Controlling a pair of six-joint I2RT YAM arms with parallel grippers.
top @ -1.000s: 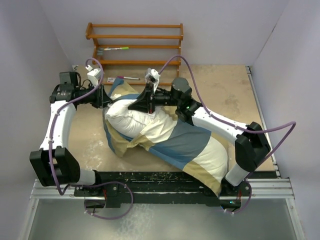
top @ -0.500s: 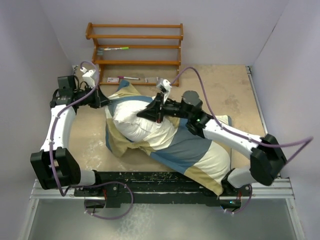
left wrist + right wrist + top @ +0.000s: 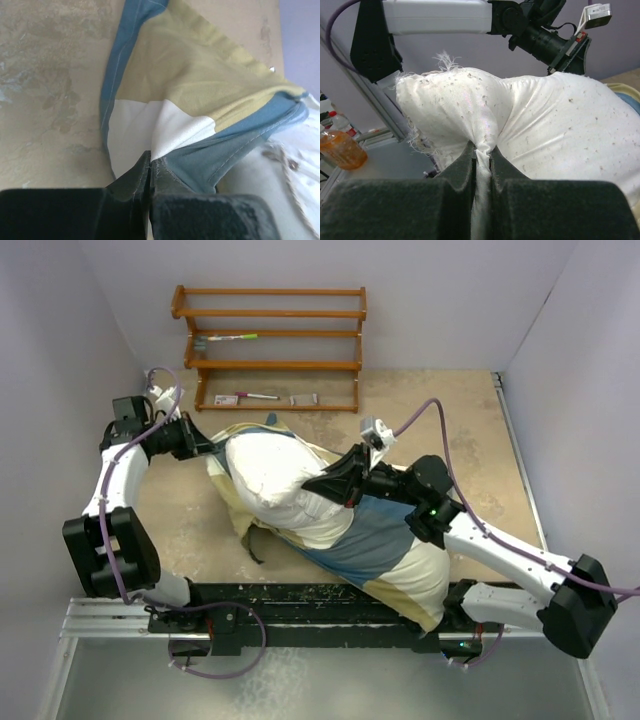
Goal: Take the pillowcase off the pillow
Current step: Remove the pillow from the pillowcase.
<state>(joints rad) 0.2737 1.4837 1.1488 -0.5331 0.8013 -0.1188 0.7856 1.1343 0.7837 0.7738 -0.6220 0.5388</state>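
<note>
Speckled white pillow (image 3: pixel 265 472) half out — left jaws pinch tan-cream-blue pillowcase (image 3: pixel 372 538), right jaws pinch pillow.

Left arm (image 3: pixel 113 485): rises at the near left, forearm running away along the left side, wrist bent rightward.
Left gripper (image 3: pixel 205 445): jaws pressed together, pinching a fold of the pillowcase (image 3: pixel 200 100).
Right arm (image 3: pixel 505 552): stretched low toward the centre (elbow at far right).
Right gripper (image 3: pixel 320 483): jaws nipped tight on a pleat of the pillow (image 3: pixel 560 120).
</note>
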